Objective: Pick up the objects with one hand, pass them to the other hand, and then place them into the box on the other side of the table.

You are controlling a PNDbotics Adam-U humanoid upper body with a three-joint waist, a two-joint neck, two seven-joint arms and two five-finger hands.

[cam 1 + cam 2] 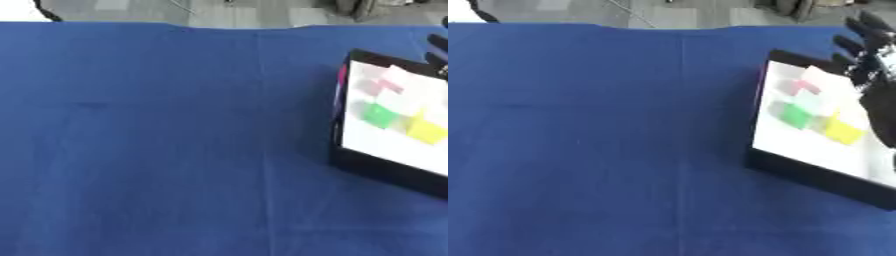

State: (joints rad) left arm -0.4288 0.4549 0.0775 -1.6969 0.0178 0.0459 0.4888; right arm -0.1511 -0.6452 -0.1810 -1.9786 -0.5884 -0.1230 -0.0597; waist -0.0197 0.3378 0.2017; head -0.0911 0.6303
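Objects of the task, small blocks in pink (805, 88), pale white-green (815, 102), green (797, 116) and yellow (843, 132), lie together on the white floor of the box (815, 176) at the right side of the table. Above the box's far right corner hangs the right hand (866, 47), its dark fingers (850, 44) spread and fairly straight, pointing away from the robot; nothing shows between them, so it looks empty. The hand's palm and forearm run down the right edge of the right eye view, over the box's right side; the left eye view catches only a sliver of fingers. The left hand shows in neither view. Judging by how things lie, the task seems near its end: several pieces sit in the box, and no piece shows on the blue cloth (175, 150). Whether more remain outside the views cannot be told. The blocks look hard, flat-faced and matt. The box is shallow, with low black walls and a smooth white bottom. The cloth is soft, with faint creases.
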